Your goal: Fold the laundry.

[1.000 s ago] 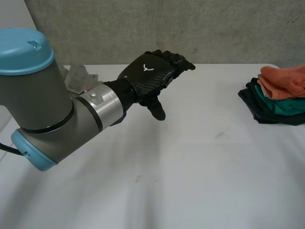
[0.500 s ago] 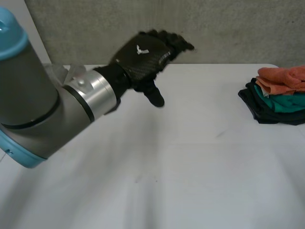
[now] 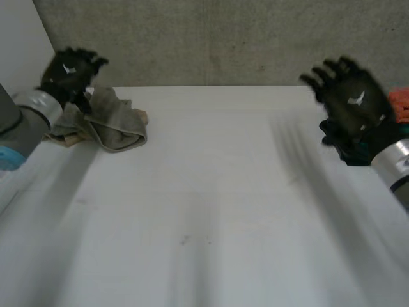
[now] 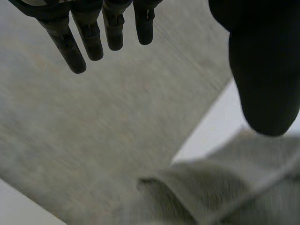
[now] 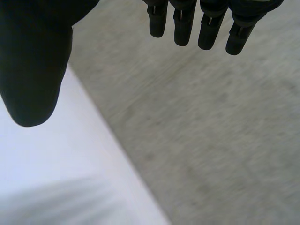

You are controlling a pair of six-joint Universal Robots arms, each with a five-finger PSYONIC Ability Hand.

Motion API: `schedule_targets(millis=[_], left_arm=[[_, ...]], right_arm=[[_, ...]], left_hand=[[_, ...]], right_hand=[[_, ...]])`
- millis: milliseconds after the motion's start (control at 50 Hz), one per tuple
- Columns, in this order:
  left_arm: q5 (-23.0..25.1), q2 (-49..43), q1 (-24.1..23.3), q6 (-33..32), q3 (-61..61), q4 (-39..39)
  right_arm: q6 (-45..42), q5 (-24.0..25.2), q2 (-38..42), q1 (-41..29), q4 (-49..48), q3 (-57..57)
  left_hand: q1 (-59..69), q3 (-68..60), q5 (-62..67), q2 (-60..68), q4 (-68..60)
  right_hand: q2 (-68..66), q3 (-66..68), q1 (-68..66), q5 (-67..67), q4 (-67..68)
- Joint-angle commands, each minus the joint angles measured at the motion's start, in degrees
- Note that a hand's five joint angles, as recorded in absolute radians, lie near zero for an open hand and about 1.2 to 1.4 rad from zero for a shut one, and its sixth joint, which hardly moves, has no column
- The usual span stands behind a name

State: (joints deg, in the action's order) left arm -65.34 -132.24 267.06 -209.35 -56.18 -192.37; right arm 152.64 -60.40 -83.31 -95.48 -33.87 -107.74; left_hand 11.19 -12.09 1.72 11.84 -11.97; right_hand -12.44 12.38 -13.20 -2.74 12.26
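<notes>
The white counter (image 3: 211, 211) now lies bare across its middle, where a second ago the left arm (image 3: 22, 118) reached over the far part. That arm has swung back to the far left corner, uncovering a crumpled grey-beige cloth (image 3: 115, 128) heaped there. The right arm (image 3: 396, 160) has come into the head view at the other side, in front of the folded stack (image 3: 401, 105) of orange, teal and dark pieces. The left hand (image 3: 69, 71) hangs just above the crumpled cloth, its fingers (image 4: 77, 47) straight and spread wide, gripping nothing. The right hand (image 3: 353, 102) is raised clear of the counter, likewise spread and empty. I judge the grey-beige cloth is the next piece to fold, with the left hand placed to reach down and pick it up.
</notes>
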Motion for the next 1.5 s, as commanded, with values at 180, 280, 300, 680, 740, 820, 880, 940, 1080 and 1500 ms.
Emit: schedule_targets(millis=[180,280,300,680,740,820,880,940,1080,1500], left_arm=[[6.5,-27.4,2.2,-3.0,21.1,-5.3],[6.2,-28.3,2.2,-3.2,21.0,-7.7],[6.1,-28.1,2.1,-3.3,20.5,-8.3],[1.0,17.2,-19.6,14.8,-25.3,-22.0],[1.2,18.8,-25.6,17.9,-28.4,-20.7],[0.7,13.5,-32.9,18.1,-28.0,-20.2],[0.6,6.6,-37.0,17.1,-24.6,-18.5],[0.5,3.3,-38.4,15.4,-21.5,-14.3],[0.2,7.9,-39.7,9.2,-21.2,-8.5],[-7.9,20.2,-21.4,2.0,-36.2,6.2]], right_arm=[[-4.1,-3.2,-0.1,0.7,7.9,-7.2],[-4.1,-3.3,0.0,0.9,8.0,-8.0],[-4.1,-3.3,0.0,1.1,8.0,-8.0],[-3.1,-5.9,-4.0,3.2,9.4,-6.9],[-3.1,-7.5,-4.7,3.1,10.8,-6.0],[-3.0,-9.1,-4.7,2.8,13.0,-4.9],[-3.0,-9.4,-4.2,2.6,14.1,-4.8],[-3.1,-9.4,-3.8,2.5,14.4,-4.8],[-3.2,-8.9,-3.5,2.8,15.9,-3.8],[-21.8,10.1,1.6,-3.2,31.2,2.0]], left_hand=[[25.8,-24.9,25.3,25.2,-25.1],[56.2,-55.3,55.6,55.5,-55.4],[63.9,-63.0,63.3,63.2,-63.1],[68.8,-67.9,68.3,68.2,-68.0],[68.8,-67.9,68.3,68.2,-68.0],[68.8,-67.9,68.3,68.2,-68.0],[62.3,-61.4,61.8,61.7,-61.6],[31.9,-31.0,31.4,31.2,-31.1],[0.9,0.0,0.3,0.2,-0.1],[7.8,-6.9,7.2,7.1,-7.0]], right_hand=[[2.4,-2.4,3.2,2.7,-2.3],[2.4,-2.4,3.2,2.7,-2.3],[2.4,-2.4,3.2,2.7,-2.3],[2.4,-2.4,3.2,2.7,-2.3],[2.4,-2.4,3.2,2.7,-2.3],[2.4,-2.4,3.2,2.7,-2.3],[2.4,-2.4,3.2,2.7,-2.3],[2.4,-2.4,3.2,2.7,-2.3],[2.4,-2.4,3.2,2.7,-2.3],[2.4,-2.3,3.1,2.7,-2.2]])
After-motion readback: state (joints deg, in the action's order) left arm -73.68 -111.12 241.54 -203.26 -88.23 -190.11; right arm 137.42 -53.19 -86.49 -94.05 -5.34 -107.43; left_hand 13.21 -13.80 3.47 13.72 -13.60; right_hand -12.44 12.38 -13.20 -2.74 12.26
